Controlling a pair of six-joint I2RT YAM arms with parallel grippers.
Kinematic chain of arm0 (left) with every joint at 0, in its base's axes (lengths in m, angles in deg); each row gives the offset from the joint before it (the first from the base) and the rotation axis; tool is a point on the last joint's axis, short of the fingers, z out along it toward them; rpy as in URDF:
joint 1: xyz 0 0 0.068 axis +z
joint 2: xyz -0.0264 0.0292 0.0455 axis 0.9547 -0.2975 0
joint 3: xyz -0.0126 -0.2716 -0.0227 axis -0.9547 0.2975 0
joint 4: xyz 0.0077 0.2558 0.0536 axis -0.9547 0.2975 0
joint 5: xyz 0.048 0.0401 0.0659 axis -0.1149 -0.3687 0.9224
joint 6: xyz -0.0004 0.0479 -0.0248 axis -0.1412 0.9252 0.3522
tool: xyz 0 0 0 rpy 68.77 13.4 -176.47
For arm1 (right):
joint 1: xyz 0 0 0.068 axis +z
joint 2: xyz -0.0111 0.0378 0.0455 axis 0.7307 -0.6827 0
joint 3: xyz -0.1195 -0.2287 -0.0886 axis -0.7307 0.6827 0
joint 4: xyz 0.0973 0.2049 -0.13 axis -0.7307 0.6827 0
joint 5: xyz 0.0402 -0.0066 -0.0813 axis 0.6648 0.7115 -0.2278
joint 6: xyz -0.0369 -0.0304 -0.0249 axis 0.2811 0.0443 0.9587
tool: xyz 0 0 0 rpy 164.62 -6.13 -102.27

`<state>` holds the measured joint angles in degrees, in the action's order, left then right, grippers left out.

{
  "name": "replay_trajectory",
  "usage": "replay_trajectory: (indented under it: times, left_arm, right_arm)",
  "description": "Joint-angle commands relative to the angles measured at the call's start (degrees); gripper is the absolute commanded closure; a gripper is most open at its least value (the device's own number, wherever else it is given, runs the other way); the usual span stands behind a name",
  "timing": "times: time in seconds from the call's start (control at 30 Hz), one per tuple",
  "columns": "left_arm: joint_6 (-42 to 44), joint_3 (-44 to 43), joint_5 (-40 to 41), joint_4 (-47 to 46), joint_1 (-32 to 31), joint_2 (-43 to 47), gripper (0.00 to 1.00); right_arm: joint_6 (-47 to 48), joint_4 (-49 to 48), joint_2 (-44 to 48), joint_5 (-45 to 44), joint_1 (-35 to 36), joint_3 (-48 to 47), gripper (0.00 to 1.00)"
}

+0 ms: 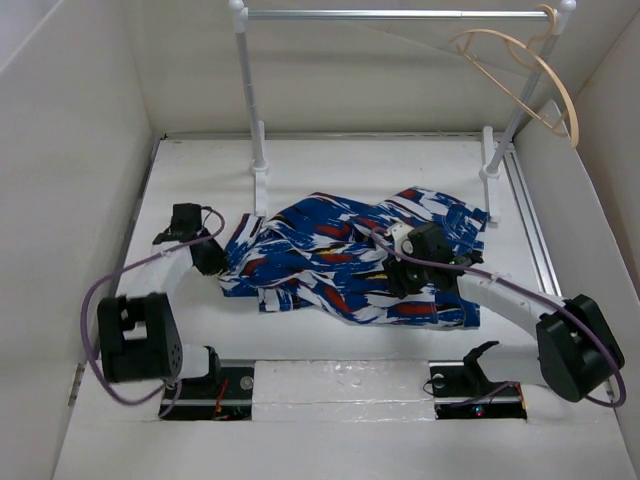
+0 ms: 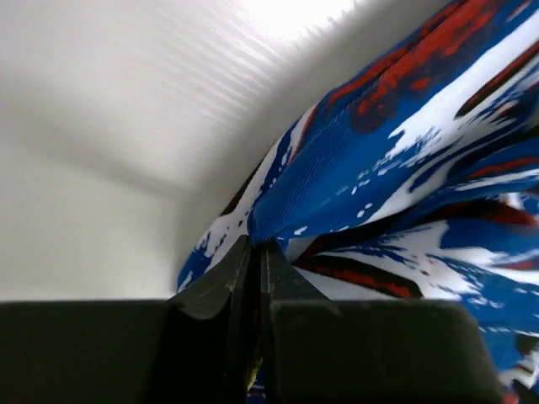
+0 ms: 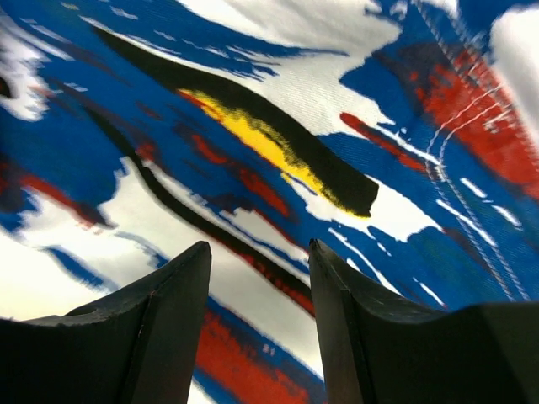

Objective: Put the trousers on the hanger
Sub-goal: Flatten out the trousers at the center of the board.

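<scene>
The trousers (image 1: 335,262) are found bunched in a heap at ctr of the worktop (image 1: 350,170), long axis running roughly left–right w/ a slight tilt, the right end lying farther back. Which end is waist and which is cuffs cannot be told from the folds. The left hand (image 1: 212,262) is set at the heap's left edge; in its wrist view the left hand (image 2: 255,244) is seen w/ fingers pressed together and a fold of cloth gathered right into the tips, so a pinch on the trousers is judged. The right hand (image 1: 400,278) is placed over the heap's right-centre; in its wrist view the right hand (image 3: 257,248) is shown w/ fingers apart, nothing btwn them, patterned cloth close beneath. The hanger (image 1: 570,115) is hung on the rail (image 1: 400,14) at far right, raised well above and well apart from the heap. The key relation: hanger lies back-right and up from the cloth, so the right arm is judged nearer to it, while the left end is the one gripped. Cloth is not yet on the hanger.
</scene>
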<state>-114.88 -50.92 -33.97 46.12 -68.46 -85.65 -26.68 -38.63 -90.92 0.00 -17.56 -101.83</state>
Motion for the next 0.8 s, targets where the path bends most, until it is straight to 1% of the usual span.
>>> replay_trajectory:
  times: [0.0,0.03,0.07,0.13,0.17,0.2,0.27,0.33,0.37,0.4,0.43,0.47,0.53,0.57,0.6,0.63,0.73,0.77]
  left_arm:
    - [-5.2,-3.5,11.6,7.5,0.2,15.3,1.0]
    - [-6.5,-6.1,14.0,9.8,0.2,18.4,1.0]
    - [-8.6,-7.6,18.3,14.8,0.2,24.4,1.0]
    - [-11.3,-12.8,23.6,20.5,0.2,29.1,1.0]
    - [-12.5,-14.5,28.0,25.5,0.2,33.1,1.0]
    - [-15.3,-16.1,29.7,28.2,0.2,34.7,1.0]
    - [-17.7,-19.7,32.2,34.4,0.2,37.2,1.0]
    - [-21.3,-19.4,35.3,38.0,0.2,40.4,1.0]
    - [-21.7,-18.4,36.7,39.9,0.2,42.3,0.95]
    - [-21.9,-17.4,36.8,40.9,0.2,43.0,0.87]
    - [-23.2,-14.8,36.6,43.2,0.2,43.8,0.75]
    - [-23.3,-14.7,36.6,43.2,0.2,43.8,0.71]
    - [-24.0,-13.4,33.8,43.2,0.2,46.8,0.49]
    - [-24.7,-13.2,31.8,43.2,0.2,49.7,0.27]
    - [-25.3,-12.9,31.1,43.2,0.2,50.7,0.17]
    - [-25.8,-12.7,30.9,43.2,0.2,51.5,0.14]
    - [-26.3,-13.3,33.2,42.9,0.2,51.0,0.12]
    - [-23.6,-13.2,32.4,40.0,0.2,49.1,0.12]
  right_arm:
    - [-2.7,-4.4,-2.6,-0.2,-0.6,2.5,0.45]
    - [-3.3,-4.8,-3.2,-0.3,-1.3,3.1,0.45]
    - [-3.8,-5.7,-3.7,-0.6,-1.3,3.4,0.45]
    - [-4.4,-6.6,-3.9,-0.8,-1.9,4.6,0.45]
    - [-4.4,-7.1,-4.0,-0.9,-2.4,4.6,0.45]
    - [-4.3,-7.3,-4.2,-0.8,-2.4,4.7,0.45]
    - [-4.4,-7.6,-4.6,-0.2,-3.2,4.6,0.45]
    - [-4.3,-7.9,-5.7,1.3,-3.7,4.6,0.45]
    - [-4.2,-8.1,-5.9,2.0,-4.3,4.7,0.45]
    - [-3.8,-8.2,-5.9,2.6,-4.3,4.7,0.45]
    - [-3.6,-8.1,-5.4,3.1,-4.3,4.9,0.45]
    - [-3.6,-7.9,-5.4,3.1,-4.3,4.9,0.45]
    - [-2.8,-7.3,-4.2,2.9,-4.9,5.1,0.45]
    - [-2.4,-6.5,-3.6,2.9,-4.9,4.9,0.45]
    - [-1.7,-6.1,-3.2,2.7,-5.4,4.8,0.45]
    - [-1.4,-5.6,-2.8,2.5,-5.4,4.6,0.45]
    - [0.2,-3.4,-0.9,2.4,-6.4,3.5,0.45]
    - [0.5,-2.4,0.1,2.2,-7.0,3.2,0.45]
